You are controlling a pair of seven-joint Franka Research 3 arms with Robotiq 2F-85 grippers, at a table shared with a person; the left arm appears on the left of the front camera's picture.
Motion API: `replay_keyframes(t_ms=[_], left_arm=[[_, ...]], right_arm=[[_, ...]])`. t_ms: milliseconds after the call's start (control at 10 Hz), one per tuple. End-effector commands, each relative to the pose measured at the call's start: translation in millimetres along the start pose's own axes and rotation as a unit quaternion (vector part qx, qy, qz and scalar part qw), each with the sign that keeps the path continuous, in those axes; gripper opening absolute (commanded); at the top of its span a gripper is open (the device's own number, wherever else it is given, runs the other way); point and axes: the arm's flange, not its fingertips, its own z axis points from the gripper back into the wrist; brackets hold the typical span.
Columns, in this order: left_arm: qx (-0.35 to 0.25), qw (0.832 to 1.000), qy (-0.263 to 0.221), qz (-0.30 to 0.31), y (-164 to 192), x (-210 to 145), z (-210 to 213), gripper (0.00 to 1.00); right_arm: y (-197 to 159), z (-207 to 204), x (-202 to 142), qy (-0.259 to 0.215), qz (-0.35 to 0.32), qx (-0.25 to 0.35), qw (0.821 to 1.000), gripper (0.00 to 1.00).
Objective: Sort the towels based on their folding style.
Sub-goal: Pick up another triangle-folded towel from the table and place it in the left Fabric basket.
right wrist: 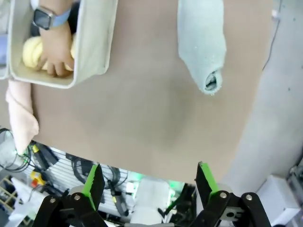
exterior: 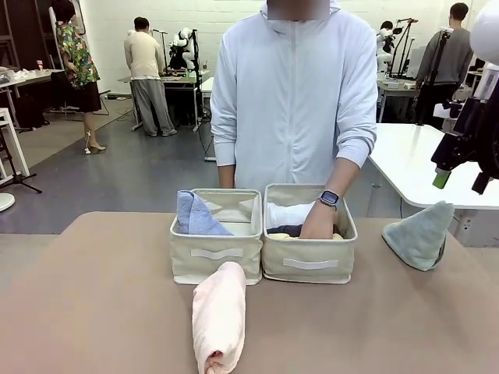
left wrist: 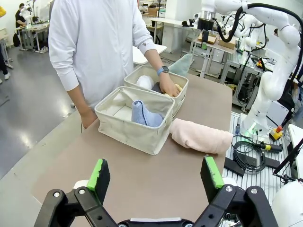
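Front view: two beige fabric bins are set side by side, touching, at the middle of the table (exterior: pixel 93 296). The left bin (exterior: pixel 216 253) is occupied by the light blue towel (exterior: pixel 195 216), which is leaned against its left wall. The right bin (exterior: pixel 309 265) is occupied by the white towel (exterior: pixel 288 213), the dark grey towel (exterior: pixel 287 231) and the yellow towel (exterior: pixel 277 235). The person's hand (exterior: pixel 317 222), with a watch (exterior: pixel 329 198) at the wrist, is placed inside this bin on the yellow towel. The pale pink towel (exterior: pixel 219 315), rolled, is laid on the table just in front of the left bin. The grey-green towel (exterior: pixel 421 234) is located on the table to the right of the right bin, apart from it.

Left wrist view: the left gripper (left wrist: pixel 156 172) is held above the near part of the table, jaws spread wide, nothing between them.

Right wrist view: the right gripper (right wrist: pixel 149 182) is likewise spread wide and empty, held high above the table.
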Motion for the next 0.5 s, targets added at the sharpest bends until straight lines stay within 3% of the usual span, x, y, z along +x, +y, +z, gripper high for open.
replay_keyframes(t_ms=[0,400], left_arm=[[-0.001,1.000,-0.010,-0.014,1,1,2,1.00],[-0.001,1.000,-0.010,-0.014,1,1,2,1.00]], right_arm=[[1,0,15,0.011,-0.036,-0.016,0.999,1.00],[-2,-5,8,0.007,-0.017,0.000,1.000,1.00]])
